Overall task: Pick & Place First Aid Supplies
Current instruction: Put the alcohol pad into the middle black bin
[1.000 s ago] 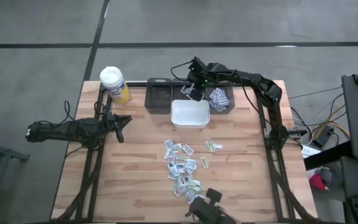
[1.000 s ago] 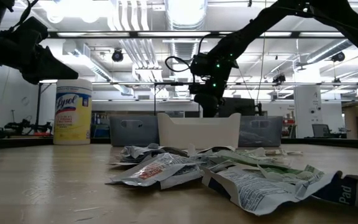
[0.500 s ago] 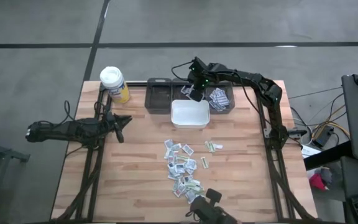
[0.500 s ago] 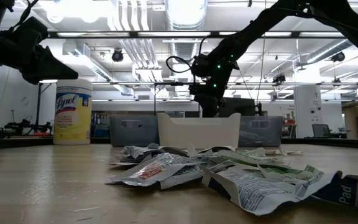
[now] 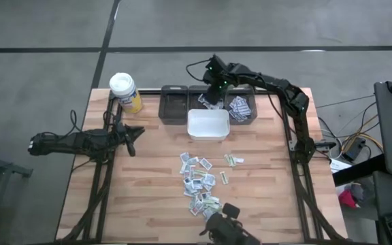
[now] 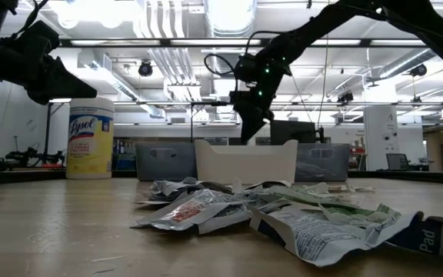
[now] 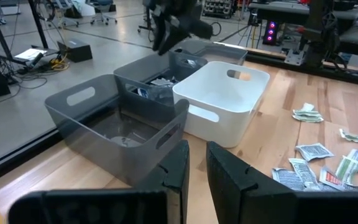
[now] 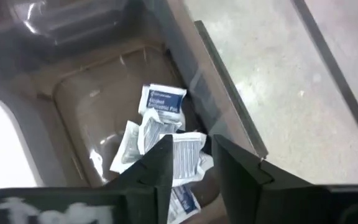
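**A:** Where are the first aid packets (image 5: 199, 184)?

**B:** Most lie scattered on the wooden table (image 5: 148, 177), near its front edge, in front of the white bin (image 5: 207, 126). A few more sit in the middle grey bin (image 8: 92, 118), and others in the right-hand grey bin (image 5: 240, 109).

**A:** And the right gripper (image 5: 211, 92)?

**B:** It hangs above the middle grey bin, behind the white one, fingers (image 8: 151, 171) parted with nothing between them; packets lie in the bin below.

**A:** The left gripper (image 5: 133, 133)?

**B:** It waits at the table's left side, near the yellow wipes canister (image 5: 125, 92), jaws a narrow slit apart, holding nothing.
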Robot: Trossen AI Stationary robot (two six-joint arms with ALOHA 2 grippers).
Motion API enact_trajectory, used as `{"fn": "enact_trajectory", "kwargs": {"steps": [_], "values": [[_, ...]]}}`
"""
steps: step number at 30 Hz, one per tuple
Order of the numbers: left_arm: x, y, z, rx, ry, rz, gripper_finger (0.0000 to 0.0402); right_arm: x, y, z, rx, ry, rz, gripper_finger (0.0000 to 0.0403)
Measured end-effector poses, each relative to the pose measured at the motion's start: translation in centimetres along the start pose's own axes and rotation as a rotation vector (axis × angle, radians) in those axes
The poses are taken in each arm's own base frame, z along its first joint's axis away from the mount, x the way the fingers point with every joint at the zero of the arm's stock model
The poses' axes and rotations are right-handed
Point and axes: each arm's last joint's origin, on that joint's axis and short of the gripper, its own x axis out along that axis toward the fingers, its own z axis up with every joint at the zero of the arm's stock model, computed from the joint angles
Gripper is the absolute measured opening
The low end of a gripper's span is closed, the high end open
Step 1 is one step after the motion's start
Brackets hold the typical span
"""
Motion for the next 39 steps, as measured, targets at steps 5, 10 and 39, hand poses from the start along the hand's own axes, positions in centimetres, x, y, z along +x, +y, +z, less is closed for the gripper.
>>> {"fn": "enact_trajectory", "kwargs": {"steps": [5, 10, 39], "values": [[0.0, 0.0, 0.0, -0.023, 0.001, -0.007, 0.0053, -2.9, 1.1, 1.2, 0.015, 0.066, 0.077, 0.0131], [0.0, -0.1, 0.0, -0.029, 0.006, -0.030, 0.0053, -6.1, 3.4, 1.0, 0.060, 0.226, 0.250, 0.0134], [0.0, -0.2, -0.4, -0.012, 0.046, -0.079, 0.0053, -6.7, 26.1, -7.8, -0.321, 0.692, 0.436, 0.0093]]}}
